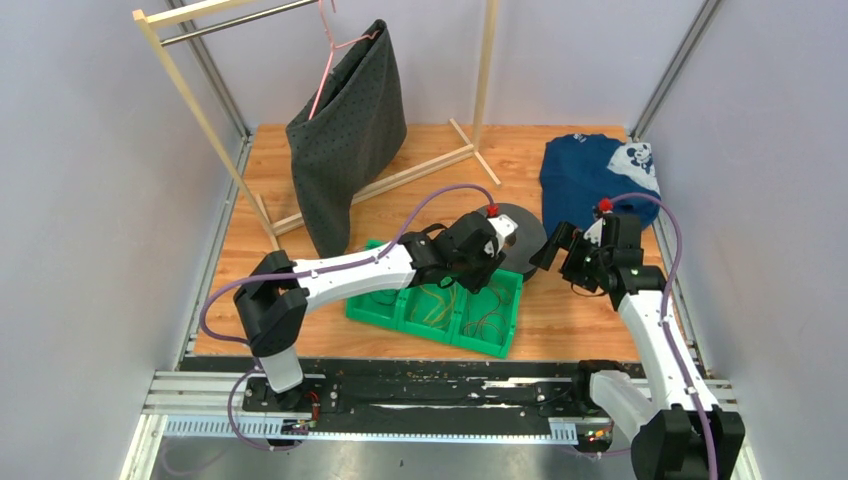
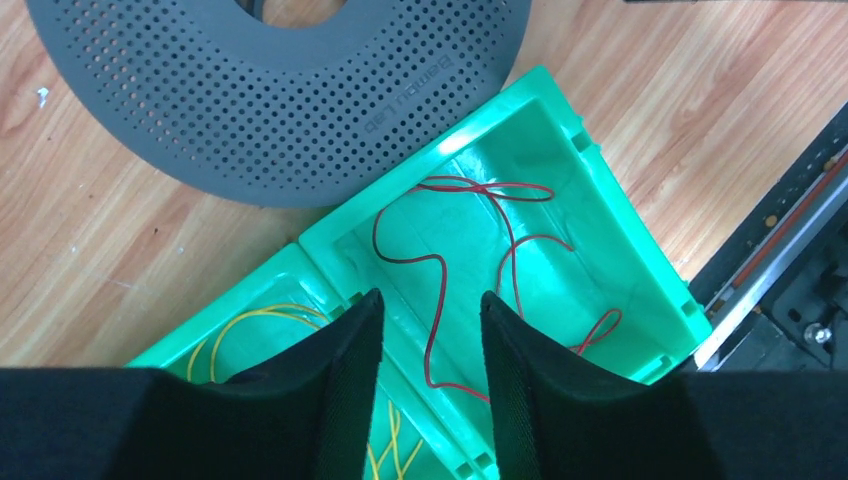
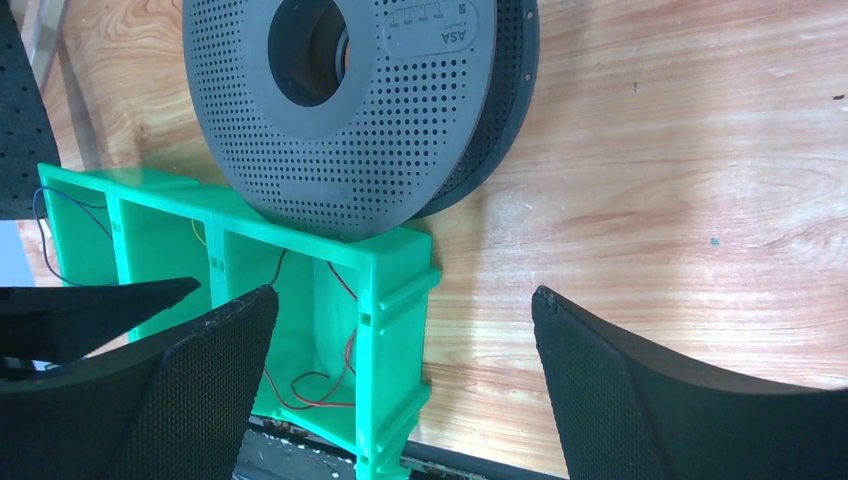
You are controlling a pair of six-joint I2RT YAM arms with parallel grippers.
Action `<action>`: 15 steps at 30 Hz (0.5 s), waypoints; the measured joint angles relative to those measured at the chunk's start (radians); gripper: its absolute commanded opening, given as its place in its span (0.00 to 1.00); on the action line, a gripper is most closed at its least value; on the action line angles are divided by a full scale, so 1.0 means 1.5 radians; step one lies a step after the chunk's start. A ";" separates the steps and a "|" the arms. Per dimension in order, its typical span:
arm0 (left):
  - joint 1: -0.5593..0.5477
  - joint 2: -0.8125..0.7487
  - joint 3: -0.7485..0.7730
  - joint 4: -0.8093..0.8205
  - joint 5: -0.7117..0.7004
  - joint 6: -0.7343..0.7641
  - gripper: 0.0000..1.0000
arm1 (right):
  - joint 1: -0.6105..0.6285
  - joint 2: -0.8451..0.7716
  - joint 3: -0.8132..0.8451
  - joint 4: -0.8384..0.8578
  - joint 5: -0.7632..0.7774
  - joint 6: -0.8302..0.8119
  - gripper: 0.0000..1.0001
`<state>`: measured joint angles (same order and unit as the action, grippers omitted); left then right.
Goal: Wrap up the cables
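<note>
Cables [image 2: 432,330] in green bin [image 2: 625,215], wooden tabletop [image 1: 560,320], pale walls [image 1: 80,200]

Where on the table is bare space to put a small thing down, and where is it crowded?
Bare wood lies at the table's far middle, between the rack and the shirt, and in front, between the bin and the right arm. Crowded around the bin: the spool leans on it, the left gripper hangs over it, the right gripper beside the spool.

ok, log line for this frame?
left hand: part-open above red cable in green bin | right hand: open beside grey spool
</note>
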<state>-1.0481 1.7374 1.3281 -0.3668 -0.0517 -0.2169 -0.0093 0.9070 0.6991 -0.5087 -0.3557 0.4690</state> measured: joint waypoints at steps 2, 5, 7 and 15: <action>-0.002 0.006 0.000 0.000 0.004 -0.001 0.32 | 0.000 0.000 0.006 -0.007 0.001 -0.004 1.00; -0.005 0.012 0.000 0.000 0.007 -0.001 0.30 | 0.000 0.000 0.014 -0.013 0.002 -0.009 1.00; -0.006 0.014 0.000 -0.001 0.009 0.000 0.24 | 0.000 0.000 0.022 -0.018 0.005 -0.011 1.00; -0.006 0.008 0.007 -0.025 -0.008 0.005 0.00 | -0.001 -0.002 0.060 -0.034 0.007 -0.019 1.00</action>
<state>-1.0573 1.7489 1.3388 -0.4049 -0.0631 -0.2100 -0.0109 0.9039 0.7891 -0.5591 -0.3450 0.4412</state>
